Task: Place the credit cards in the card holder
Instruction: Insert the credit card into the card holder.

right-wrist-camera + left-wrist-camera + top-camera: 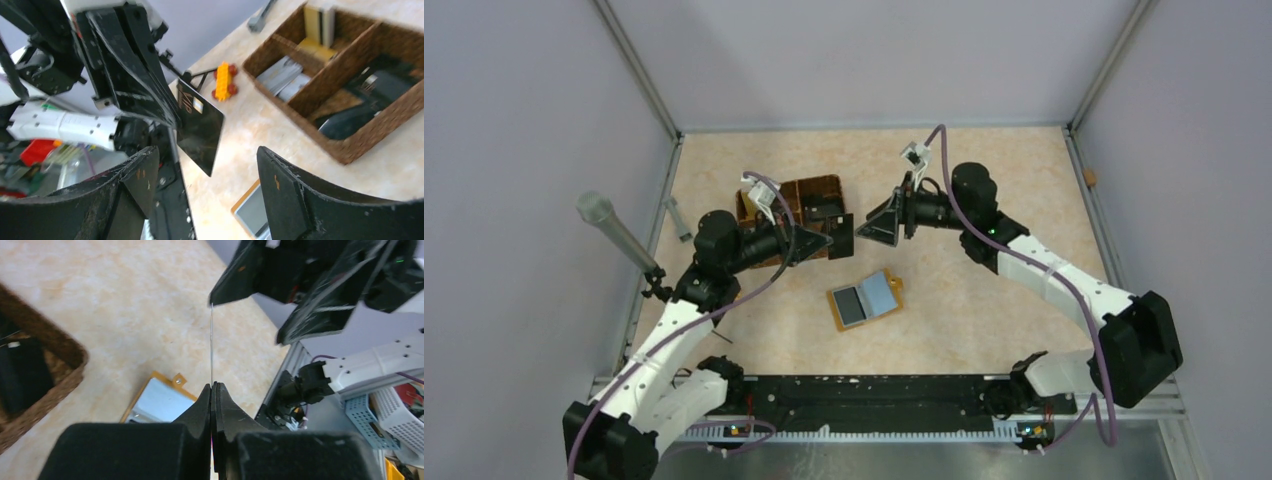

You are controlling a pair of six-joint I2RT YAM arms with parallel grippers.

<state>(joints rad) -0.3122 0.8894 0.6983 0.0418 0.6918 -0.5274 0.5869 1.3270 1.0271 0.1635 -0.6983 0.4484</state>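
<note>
**CARD TRANSFER: CARD HELD ABOVE WORKTOP**

A black credit card [200,127] is held flat in the air above the worktop [984,190], pinched at one end by the clenched left claw [824,242]. The card holder [852,306] lies opened flat on the worktop, nearer the arm bases than the card and apart from it. The right claw [876,228] is released. Its jaws stand wide apart, facing the card's free end. Whether one fingertip touches the card cannot be told.

The step in hand is judged to be a handover or regrasp between the claws. The left clamp should be maintained until the right jaws are closed squarely on the card's flat faces, not on its thin edge. The card should then be lowered at a shallow angle, one short edge led into a pocket. The holder may slide if pushed, so it should be steadied.

Both arms are reached forward and turned inward, with the claws facing tip to tip. The woven basket [360,145], with grey cards [282,77] in one compartment, stands just beyond the left claw.
</note>
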